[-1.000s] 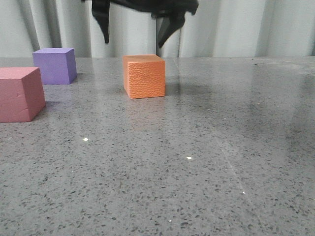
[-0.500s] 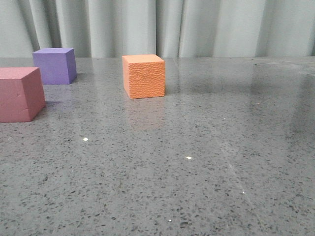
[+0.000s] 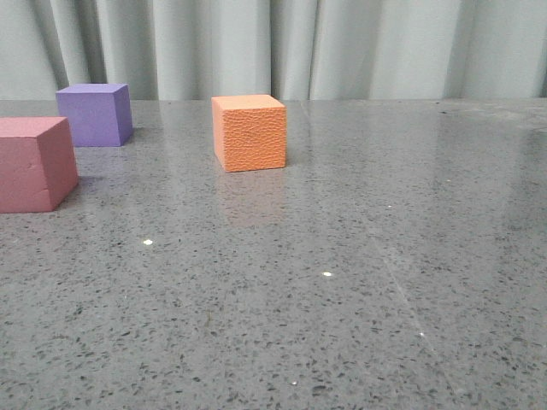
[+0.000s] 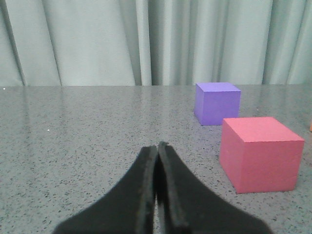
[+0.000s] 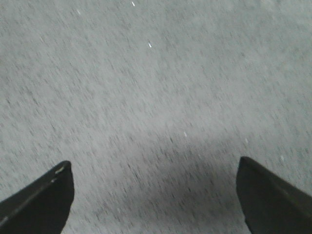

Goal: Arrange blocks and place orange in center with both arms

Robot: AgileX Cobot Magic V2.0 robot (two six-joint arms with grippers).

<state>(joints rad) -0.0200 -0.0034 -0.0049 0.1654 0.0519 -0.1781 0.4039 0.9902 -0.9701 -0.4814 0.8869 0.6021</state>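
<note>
Cubes sit apart: orange (image 3: 249, 132) centre, purple (image 3: 95, 114) far left, red (image 3: 34, 163) near left; left gripper (image 4: 157, 147) clenched, right gripper (image 5: 155, 170) spread wide.

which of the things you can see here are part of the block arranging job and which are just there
Part of the job:
orange cube
purple cube
pinkish-red cube
left gripper, jaws closed, empty
right gripper, jaws open, empty

Just there:
speckled grey table
pale curtain
</note>
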